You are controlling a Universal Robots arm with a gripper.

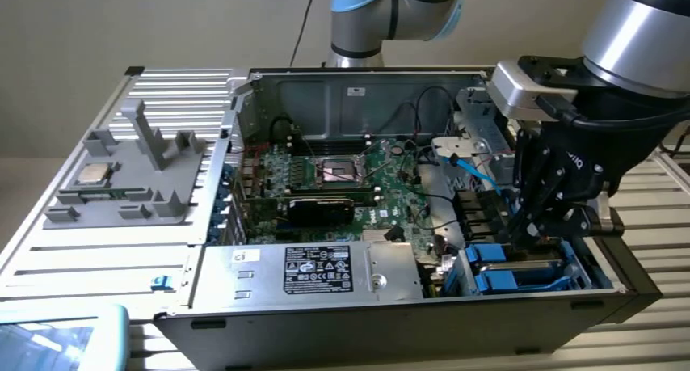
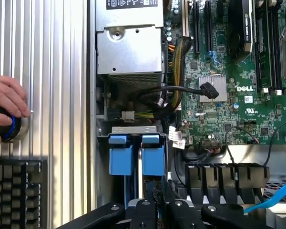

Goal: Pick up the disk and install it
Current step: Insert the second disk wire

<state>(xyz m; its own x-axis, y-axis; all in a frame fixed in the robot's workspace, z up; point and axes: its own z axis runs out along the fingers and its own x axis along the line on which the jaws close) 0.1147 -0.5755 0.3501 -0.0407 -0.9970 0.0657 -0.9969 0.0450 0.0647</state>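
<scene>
The disk (image 1: pixel 519 271) sits low in the drive bay at the exterior view's right end of the open computer case (image 1: pixel 248 104). Its blue plastic frame (image 2: pixel 152 160) shows as two blue tabs side by side, with a strip of silver between them. My gripper (image 1: pixel 536 235) reaches down into that bay from above. In the wrist view the black fingers (image 2: pixel 144 210) of the gripper (image 2: pixel 155 204) are drawn close together on the near edge of the blue frame, so it is shut on the disk. The disk's label is hidden.
A silver box with a black label (image 1: pixel 313 270) lies beside the bay, with the green motherboard (image 1: pixel 334 177) behind it. A black cable (image 2: pixel 181 90) loops near the bay. A grey fixture (image 1: pixel 119 177) holds a small chip (image 1: pixel 92 174). A person's hand (image 2: pixel 7 102) rests on a blue-ringed button beside a keyboard (image 2: pixel 16 191).
</scene>
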